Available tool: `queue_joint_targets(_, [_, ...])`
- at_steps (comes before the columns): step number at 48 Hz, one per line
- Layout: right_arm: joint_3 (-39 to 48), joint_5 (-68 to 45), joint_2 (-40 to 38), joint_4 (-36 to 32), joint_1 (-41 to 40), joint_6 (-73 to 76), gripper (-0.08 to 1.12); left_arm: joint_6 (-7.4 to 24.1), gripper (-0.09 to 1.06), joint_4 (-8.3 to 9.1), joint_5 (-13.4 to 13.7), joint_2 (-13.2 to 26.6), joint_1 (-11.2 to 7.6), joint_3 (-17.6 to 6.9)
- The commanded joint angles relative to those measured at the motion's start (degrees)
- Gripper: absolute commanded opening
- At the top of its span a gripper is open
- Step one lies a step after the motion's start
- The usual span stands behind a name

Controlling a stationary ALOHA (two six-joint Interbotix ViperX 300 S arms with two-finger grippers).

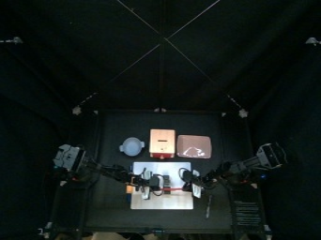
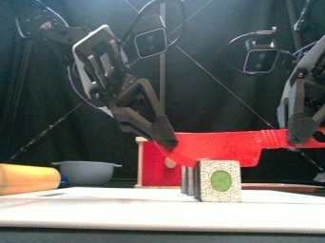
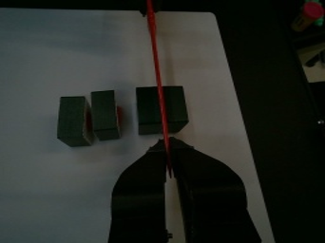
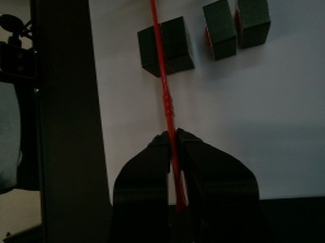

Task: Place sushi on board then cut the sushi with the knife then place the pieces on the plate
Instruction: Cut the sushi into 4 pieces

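Both arms were black. Seen from the front, the left arm (image 2: 105, 59) was built of chunky, angular segments, with a pale grey plate across its wrist. The left hand (image 2: 162, 142) ended in two wedge-shaped jaws, dark with a dull sheen. The right arm (image 2: 305, 81) had the same blocky black links with paler grey edges, and the right hand (image 2: 299, 139) tapered to a blunt point. From the wrist cameras, each hand's jaws looked like two smooth black halves, broad at the base and narrowing to a rounded tip, with a thin seam between them. From above, grey-white plates showed at both wrists.
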Motion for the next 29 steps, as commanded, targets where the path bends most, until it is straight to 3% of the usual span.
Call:
queue_joint_targets(1, [-0.79,0.26,-0.18,0.44,-0.26,0.35,0.42,0.09,0.39,0.09,-0.35,-0.18,-0.62,-0.97])
queue_joint_targets(13, [-1.14,0.26,1.93,1.41,0.09,0.35,0.42,0.09,0.39,0.00,-0.35,0.62,-0.62,-0.97])
queue_joint_targets(29, [-1.67,0.26,5.19,2.90,0.79,0.35,0.42,0.18,0.39,-1.41,0.70,1.85,-0.97,-0.88])
